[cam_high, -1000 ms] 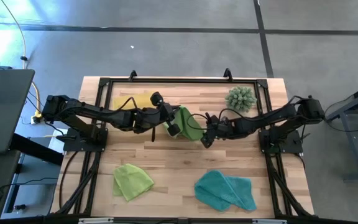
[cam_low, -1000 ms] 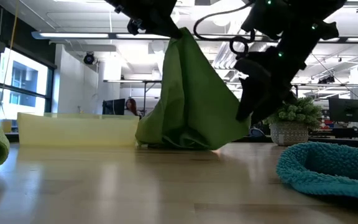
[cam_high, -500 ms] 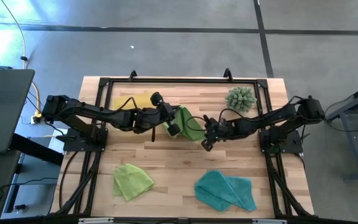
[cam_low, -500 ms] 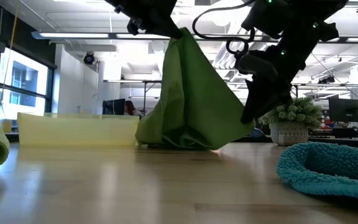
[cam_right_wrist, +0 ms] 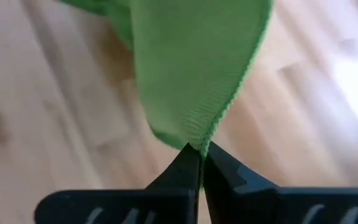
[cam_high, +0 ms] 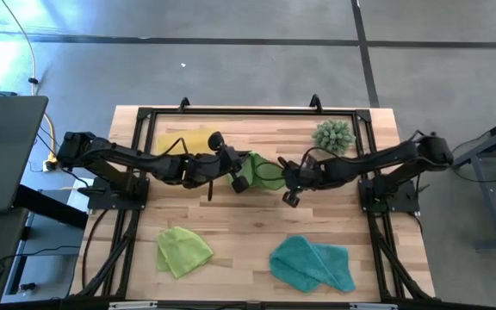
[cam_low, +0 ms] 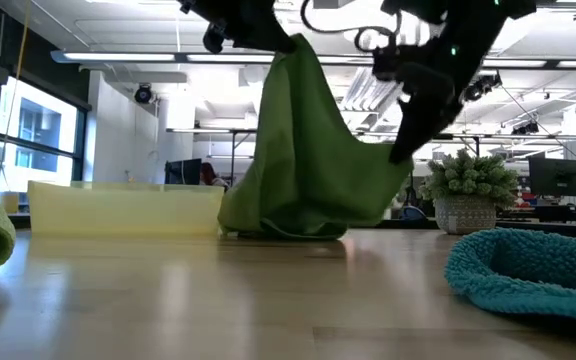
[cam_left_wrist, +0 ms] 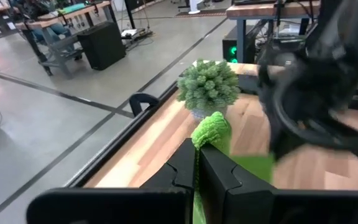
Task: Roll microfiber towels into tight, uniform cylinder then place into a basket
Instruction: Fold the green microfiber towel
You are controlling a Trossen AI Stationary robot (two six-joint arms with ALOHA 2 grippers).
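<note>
A lime green microfiber towel hangs between my two grippers over the middle of the table; its lower folds rest on the wood. My left gripper is shut on its top corner, high up in the low view. My right gripper is shut on its right-hand edge, lower down. A second lime towel and a teal towel lie crumpled near the front edge. The yellow basket stands at the back left. My left gripper pinches the towel's top corner between its two fingers; a tuft of cloth bunches out past the fingertips. The fingers come nearly level from the table's left. The towel hangs below them, with its bottom on the table. My right gripper pinches a hemmed edge of the towel at its fingertips, coming slanting down from the table's right. The cloth runs from there up to the other gripper in a shallow sag.
A spiky green plant in a pot stands at the back right, close behind my right arm. The black frame rails run around the table's sides. Bare wood lies between the two loose towels and the hanging one.
My right gripper has taken hold of the towel's right-hand edge, rolled its wrist and risen, drawing that side of the cloth up off the table. The towel's left folds stay on the wood.
</note>
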